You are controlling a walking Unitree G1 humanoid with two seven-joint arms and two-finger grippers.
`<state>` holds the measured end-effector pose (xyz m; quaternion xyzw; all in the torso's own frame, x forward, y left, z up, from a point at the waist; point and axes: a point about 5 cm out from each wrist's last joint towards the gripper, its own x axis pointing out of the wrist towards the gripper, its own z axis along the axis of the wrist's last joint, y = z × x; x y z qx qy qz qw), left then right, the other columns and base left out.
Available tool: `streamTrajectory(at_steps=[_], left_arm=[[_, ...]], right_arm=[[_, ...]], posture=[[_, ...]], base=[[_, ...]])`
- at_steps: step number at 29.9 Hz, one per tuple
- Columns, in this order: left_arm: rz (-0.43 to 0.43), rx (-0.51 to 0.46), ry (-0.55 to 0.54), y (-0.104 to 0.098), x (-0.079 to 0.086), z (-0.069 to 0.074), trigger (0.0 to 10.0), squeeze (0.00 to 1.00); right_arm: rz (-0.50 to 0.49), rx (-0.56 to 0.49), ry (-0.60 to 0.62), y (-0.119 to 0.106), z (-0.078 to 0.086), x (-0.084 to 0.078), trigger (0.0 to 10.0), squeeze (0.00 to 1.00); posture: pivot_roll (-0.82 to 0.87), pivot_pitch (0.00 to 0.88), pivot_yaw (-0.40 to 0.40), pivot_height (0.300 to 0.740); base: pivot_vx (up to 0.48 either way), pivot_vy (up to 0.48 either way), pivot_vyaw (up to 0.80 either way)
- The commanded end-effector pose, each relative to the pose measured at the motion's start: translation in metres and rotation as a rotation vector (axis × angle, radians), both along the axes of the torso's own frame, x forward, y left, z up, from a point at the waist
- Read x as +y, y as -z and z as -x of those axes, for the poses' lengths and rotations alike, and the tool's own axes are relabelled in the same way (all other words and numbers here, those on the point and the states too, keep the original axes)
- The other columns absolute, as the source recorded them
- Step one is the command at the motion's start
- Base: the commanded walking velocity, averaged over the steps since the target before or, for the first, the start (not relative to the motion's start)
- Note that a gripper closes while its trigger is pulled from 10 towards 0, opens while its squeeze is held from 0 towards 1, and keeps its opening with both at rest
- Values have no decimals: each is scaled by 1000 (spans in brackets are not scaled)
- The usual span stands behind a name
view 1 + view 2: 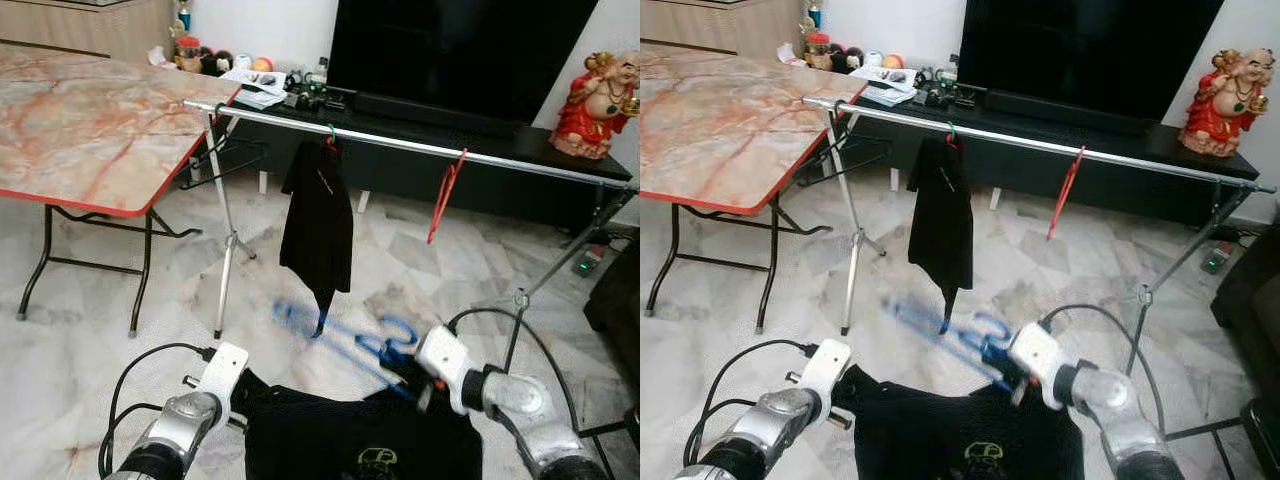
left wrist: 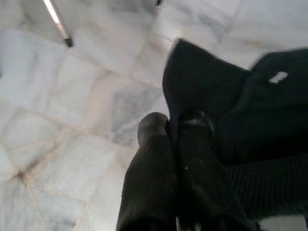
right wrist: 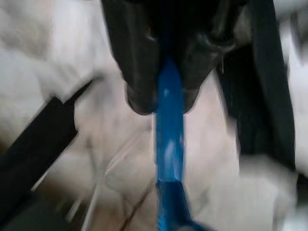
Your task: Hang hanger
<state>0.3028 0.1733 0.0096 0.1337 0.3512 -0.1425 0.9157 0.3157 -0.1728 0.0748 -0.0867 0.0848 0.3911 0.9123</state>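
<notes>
1 blue hanger, motion-blurred, pinched by right gripper.

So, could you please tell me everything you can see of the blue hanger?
The blue hanger looks like thin plastic, motion-blurred, with its hook curling near the right tool. That tool's two black fingers are shut on its bar. It is held low over the marble floor, tilted, above a black garment which the left tool grips.

Floor: pale marble tiles with grey veining.
Drying rack: silver rail on thin legs standing on the floor; it carries a black garment and a red hanger.
Surface: folding, marble-patterned top with red edge, black legs on the floor.
</notes>
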Motion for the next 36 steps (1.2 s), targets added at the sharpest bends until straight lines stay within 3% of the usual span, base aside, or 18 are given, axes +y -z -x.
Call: streamTrajectory(at_steps=[1, 2, 3, 4, 7, 13, 14, 15, 16, 19, 21, 24, 27, 29, 33, 36], left_arm=[[19, -9, 36, -5, -2, -2, 0, 0], [47, -29, 78, -10, -7, -4, 0, 0], [47, -29, 78, -10, -7, -4, 0, 0], [93, -40, 114, -14, -13, -5, 0, 0], [160, -44, 163, -20, -22, -6, 0, 0], [252, -36, 296, -26, -35, 1, 0, 0], [328, -48, 328, -32, -42, 3, 0, 0], [328, -48, 328, -32, -42, 3, 0, 0], [428, -84, 379, -45, -48, 5, 0, 0], [519, -122, 440, -58, -54, 7, 0, 0], [604, -164, 540, -76, -61, 12, 0, 0], [684, -202, 610, -91, -67, 16, 0, 0], [812, -250, 737, -120, -82, 25, 0, 0], [924, -282, 847, -143, -93, 35, 0, 0], [1039, -331, 969, -172, -103, 49, 0, 0], [1090, -336, 1011, -181, -104, 56, 0, 0]], right_arm=[[-193, -79, 101, -23, -12, -2, 10000, 0], [-295, -97, 170, -26, -15, 1, 10000, 0], [-295, -97, 170, -26, -15, 1, 10000, 0], [-392, -97, 212, -27, -17, 5, 10000, 0], [-466, -146, 304, -29, -20, 7, 10000, 0], [-550, -227, 627, -35, -29, -11, 10000, 0], [-512, -237, 669, -33, -29, -13, 10000, 0], [-512, -237, 669, -33, -29, -13, 10000, 0], [-496, -206, 644, -28, -28, -7, 10000, 0], [-500, -199, 633, -25, -27, -2, 10000, 0], [-572, -148, 653, -21, -28, 1, 10000, 0], [-623, -55, 648, -14, -29, 5, 10000, 0], [-313, 40, 508, 8, -24, 23, 10000, 0], [-186, -1, 514, 13, -21, 23, 10000, 0], [-111, -72, 728, 11, -22, 0, 10000, 0], [-108, -73, 829, 13, -21, -11, 10000, 0]], posture=[[111, 5, -135, 740], [112, 6, -135, 740], [112, 6, -135, 740], [118, 6, -134, 740], [124, 5, -134, 740], [122, 5, -133, 740], [121, 5, -134, 740], [121, 5, -134, 740], [125, 7, -136, 740], [129, 8, -137, 740], [129, 7, -138, 740], [130, 6, -139, 740], [134, 2, -140, 740], [135, 0, -141, 740], [138, 0, -141, 740], [143, 0, -140, 740]], base=[[0, 0, 0], [0, 0, 0], [0, 0, 0], [0, 0, 0], [0, 0, 0], [0, 0, 0], [0, 0, 0], [0, 0, 0], [0, 0, 0], [0, 0, 0], [0, 0, 0], [0, 0, 0], [0, 0, 0], [0, 0, 0], [0, 0, 0], [0, 0, 0]])
